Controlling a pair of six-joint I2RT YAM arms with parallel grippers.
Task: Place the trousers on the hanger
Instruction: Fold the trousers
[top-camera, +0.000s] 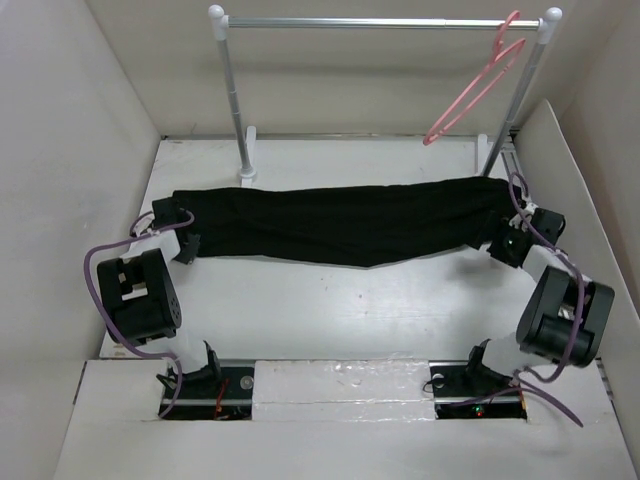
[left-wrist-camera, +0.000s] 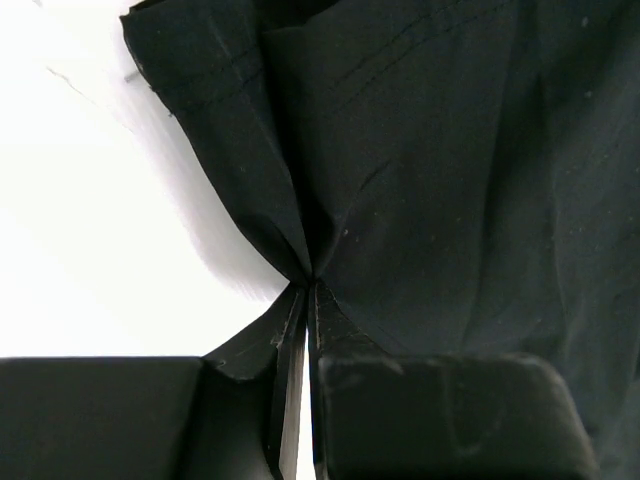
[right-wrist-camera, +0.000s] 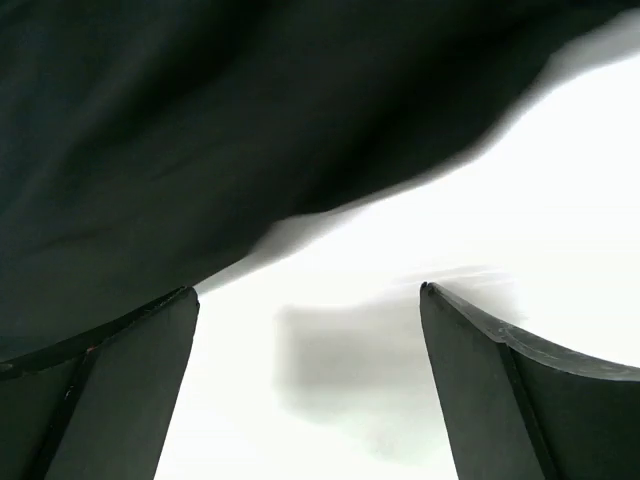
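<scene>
Trousers (top-camera: 340, 225): spread flat as one long black band on the white table (top-camera: 330, 320), in front of the rail (top-camera: 380, 22) and roughly parallel to it. Reaching from below the rail's left end to just below its right end. Near edge sagging to a shallow point about under the rail's middle. Surface lightly creased along the length.

Hanger (top-camera: 470, 95): pink, hooked over the rail close to its right end, hanging tilted. Above and behind the trousers, apart from them and well apart from both grippers.

Left gripper (top-camera: 180, 238): at the band's end under the rail's left end. Clenched on a pinch of trousers fabric. Seen from the wrist camera, fingers (left-wrist-camera: 420, 410) pressed together, with cloth gathered into folds fanning out from the nip and bright table beside it.

Right gripper (top-camera: 508, 242): at the opposite end of the band, under the rail's right end. Released. Seen from the wrist camera, fingers (right-wrist-camera: 520, 400) spread wide with only bare table between them. Blurred cloth edge passing above the tips, lying close over one of them. Contact with the fabric not determinable
</scene>
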